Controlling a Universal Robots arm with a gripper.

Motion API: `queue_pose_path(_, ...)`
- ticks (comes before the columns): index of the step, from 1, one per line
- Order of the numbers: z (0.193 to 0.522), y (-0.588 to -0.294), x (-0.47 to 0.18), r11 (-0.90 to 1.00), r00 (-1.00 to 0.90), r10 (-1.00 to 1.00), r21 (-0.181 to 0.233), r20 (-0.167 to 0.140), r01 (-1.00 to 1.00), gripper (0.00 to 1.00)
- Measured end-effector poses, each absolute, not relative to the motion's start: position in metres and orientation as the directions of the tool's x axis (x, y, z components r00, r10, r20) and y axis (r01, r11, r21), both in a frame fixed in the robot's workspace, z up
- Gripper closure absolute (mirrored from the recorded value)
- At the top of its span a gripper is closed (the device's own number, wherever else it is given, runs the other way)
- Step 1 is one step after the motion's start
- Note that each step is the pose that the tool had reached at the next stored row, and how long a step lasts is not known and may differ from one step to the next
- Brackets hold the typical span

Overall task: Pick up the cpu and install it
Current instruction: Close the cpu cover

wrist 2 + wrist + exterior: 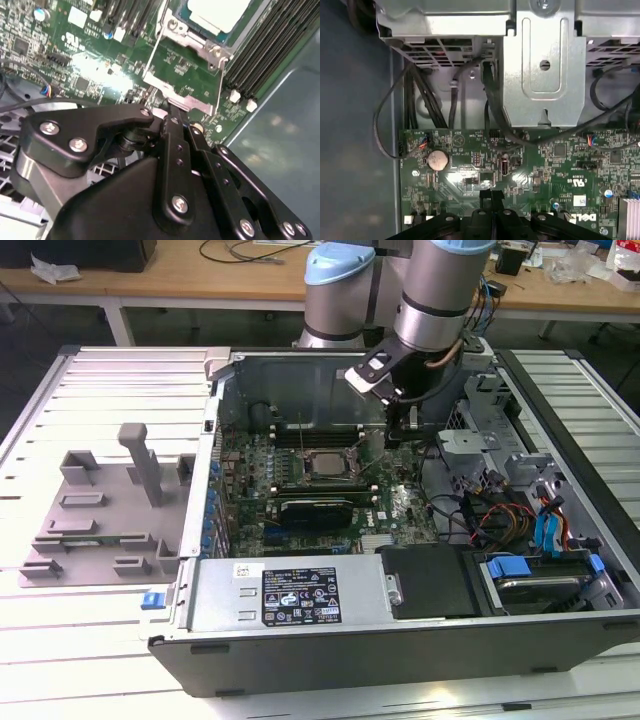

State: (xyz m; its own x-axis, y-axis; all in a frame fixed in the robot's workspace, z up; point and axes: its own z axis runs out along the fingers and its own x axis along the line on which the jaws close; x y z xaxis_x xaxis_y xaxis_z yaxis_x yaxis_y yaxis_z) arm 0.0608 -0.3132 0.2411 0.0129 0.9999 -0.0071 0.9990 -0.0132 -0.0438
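Observation:
The cpu (322,463) lies flat in the motherboard socket inside the open computer case (300,640), its pale silver top facing up. It also shows in the second wrist view as the cpu (220,12) inside the metal socket frame (192,42). My gripper (398,435) hangs over the board on the exterior view's right of the socket, a short way from the chip. Its black fingers (172,130) meet at the tips, shut on nothing. In the first wrist view the gripper (491,196) sits just above the green board.
A grey plastic fixture tray (100,510) lies outside the case on the exterior view's left. A power supply (300,595) and a drive bay (540,580) line the near wall. Loose cables (480,510) and a metal bracket (545,75) stand close to the gripper.

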Motion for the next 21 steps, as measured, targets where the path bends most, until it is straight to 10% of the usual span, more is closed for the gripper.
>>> queue_pose_path(21, 0.236, -0.316, -0.011, -0.009, 0.009, 1.000, -0.042, 0.009, 0.999, 0.89)
